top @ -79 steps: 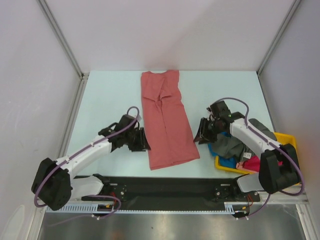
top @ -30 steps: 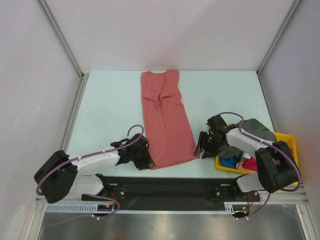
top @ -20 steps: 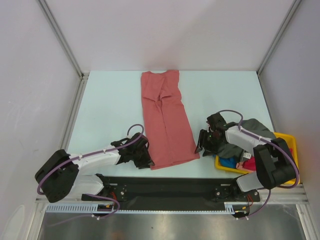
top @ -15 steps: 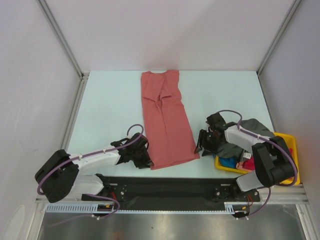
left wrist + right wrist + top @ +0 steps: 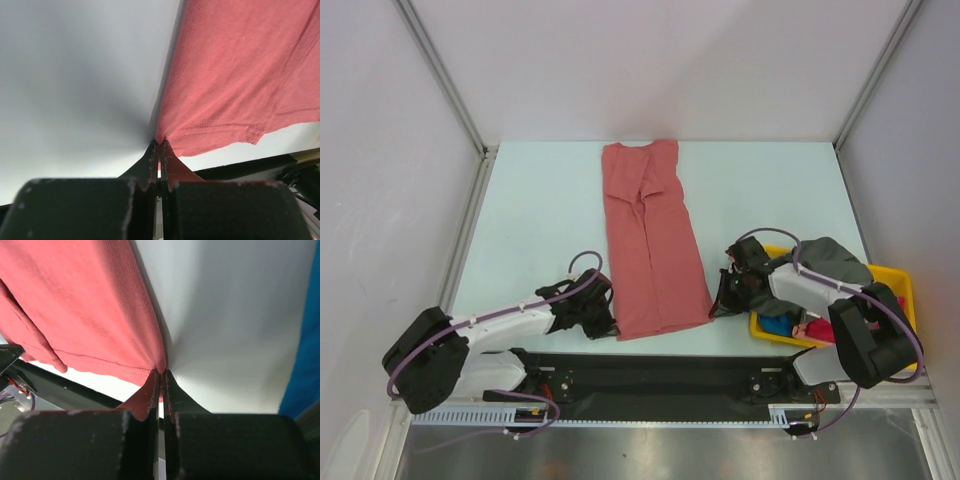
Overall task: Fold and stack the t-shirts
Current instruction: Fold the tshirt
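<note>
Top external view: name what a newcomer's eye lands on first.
A long salmon-red t-shirt lies folded lengthwise down the table's middle. The left tool and right tool each pinch a near corner of it. At the right, a yellow tray holds more crumpled shirts.

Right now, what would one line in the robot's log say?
left gripper: shut on salmon-red t-shirt, near-left corner | right gripper: shut on near-right corner | other t-shirts: heaped in yellow tray

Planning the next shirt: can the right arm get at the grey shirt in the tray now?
Probably not yet: the right gripper is shut on the near corner of the red shirt. The grey shirt lies on top in the tray, beside that arm.
</note>
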